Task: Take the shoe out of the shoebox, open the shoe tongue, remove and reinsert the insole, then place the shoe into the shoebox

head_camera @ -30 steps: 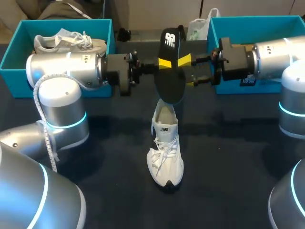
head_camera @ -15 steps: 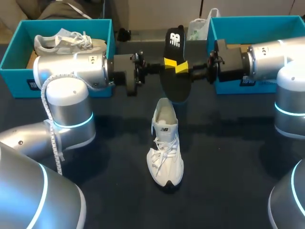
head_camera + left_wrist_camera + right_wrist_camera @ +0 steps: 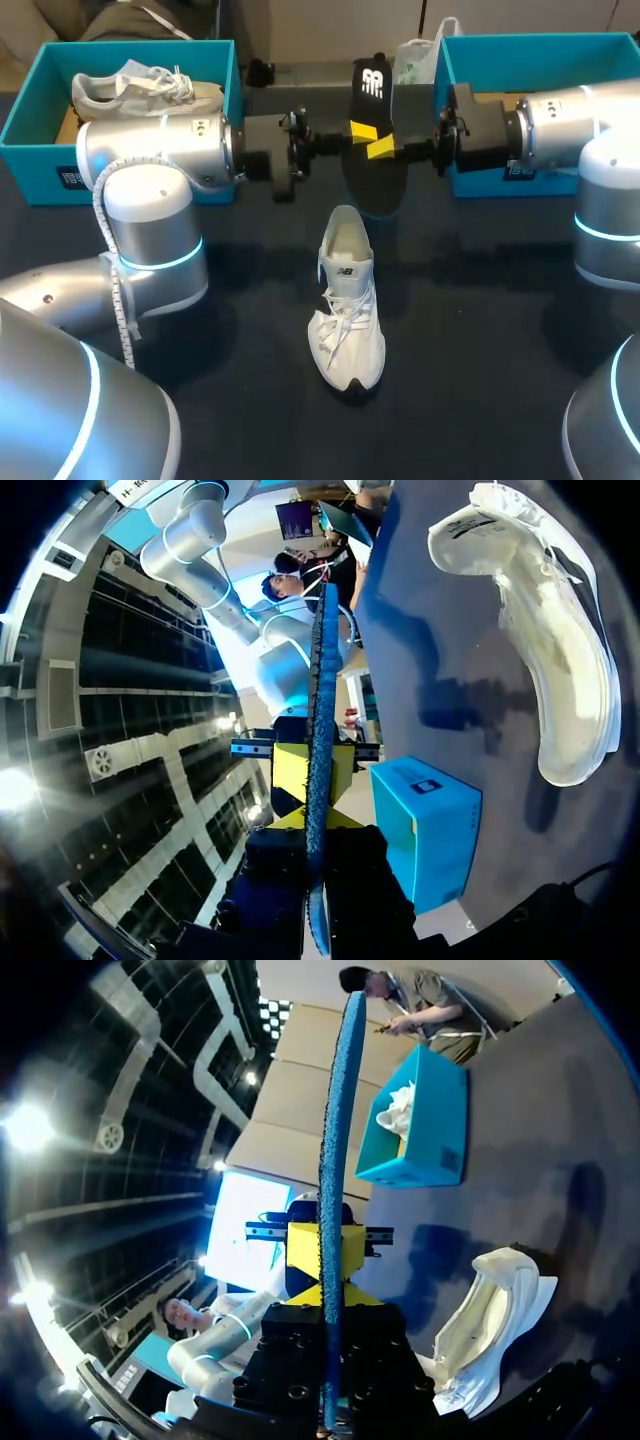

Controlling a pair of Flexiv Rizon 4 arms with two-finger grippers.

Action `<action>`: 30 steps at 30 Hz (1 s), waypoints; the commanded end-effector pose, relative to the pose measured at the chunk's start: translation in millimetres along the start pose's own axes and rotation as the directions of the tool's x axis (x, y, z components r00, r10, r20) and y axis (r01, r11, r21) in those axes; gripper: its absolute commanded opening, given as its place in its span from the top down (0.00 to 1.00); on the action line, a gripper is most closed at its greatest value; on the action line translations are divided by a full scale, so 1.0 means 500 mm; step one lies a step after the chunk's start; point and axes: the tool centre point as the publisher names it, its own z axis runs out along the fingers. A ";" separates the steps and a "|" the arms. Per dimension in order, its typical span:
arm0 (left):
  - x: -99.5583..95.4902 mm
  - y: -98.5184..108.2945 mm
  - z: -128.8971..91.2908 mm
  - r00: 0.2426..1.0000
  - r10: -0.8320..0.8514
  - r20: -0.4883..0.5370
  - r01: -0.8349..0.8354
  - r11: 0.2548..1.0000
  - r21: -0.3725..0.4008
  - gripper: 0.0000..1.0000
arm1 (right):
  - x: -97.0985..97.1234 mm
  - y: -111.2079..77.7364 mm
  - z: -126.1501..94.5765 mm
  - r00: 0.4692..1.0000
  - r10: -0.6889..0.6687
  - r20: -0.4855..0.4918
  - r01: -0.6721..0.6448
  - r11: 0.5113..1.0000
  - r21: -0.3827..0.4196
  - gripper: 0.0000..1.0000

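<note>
A black insole (image 3: pixel 375 182) with a blue underside hangs on edge above the table, pinched from both sides. My left gripper (image 3: pixel 360 131) is shut on it from the left, and my right gripper (image 3: pixel 382 148) is shut on it from the right, yellow tips meeting at its middle. The white shoe (image 3: pixel 347 320) stands on the dark table just in front of and below the insole, heel toward it, mouth open. In the left wrist view the insole (image 3: pixel 320 680) runs edge-on out of my gripper (image 3: pixel 312 790), the shoe (image 3: pixel 545 660) off to one side. The right wrist view shows the same insole (image 3: pixel 338 1110), gripper (image 3: pixel 328 1270) and shoe (image 3: pixel 490 1320).
A teal shoebox (image 3: pixel 35 110) at the back left holds a second white shoe (image 3: pixel 150 88). Another teal shoebox (image 3: pixel 530 45) stands at the back right, behind my right arm. A white bag (image 3: pixel 415 60) lies between the boxes at the back.
My right gripper has shut on the insole, which my left gripper kept holding. The insole and both grippers shifted slightly to the right and back.
</note>
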 end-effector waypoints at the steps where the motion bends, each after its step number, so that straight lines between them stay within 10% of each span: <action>1: 0.004 0.000 0.009 1.000 0.002 0.000 -0.002 1.000 -0.006 1.00 | -0.002 0.002 0.006 1.000 0.001 -0.001 -0.001 1.000 0.002 1.00; 3: 0.004 0.001 0.009 1.000 0.007 -0.001 -0.007 1.000 -0.008 1.00 | -0.003 0.002 0.007 1.000 0.001 -0.004 -0.001 1.000 0.005 1.00; 4: 0.003 0.001 0.008 1.000 0.010 -0.003 -0.010 1.000 -0.009 0.80 | -0.003 0.003 0.008 1.000 0.000 -0.005 0.000 1.000 0.007 1.00; 6: 0.001 0.004 0.005 1.000 0.015 -0.005 -0.015 1.000 -0.014 0.00 | -0.003 0.004 0.007 1.000 -0.001 -0.005 0.001 1.000 0.009 1.00; 21: -0.008 0.014 -0.109 0.973 -0.206 -0.099 0.205 0.978 -0.025 0.00 | -0.023 0.023 -0.034 0.993 -0.105 0.055 0.109 0.991 -0.077 1.00; 30: 0.007 0.006 -0.167 0.836 -0.508 -0.207 0.494 0.862 -0.118 0.00 | -0.026 0.035 -0.032 0.958 -0.276 0.083 0.283 0.953 -0.104 1.00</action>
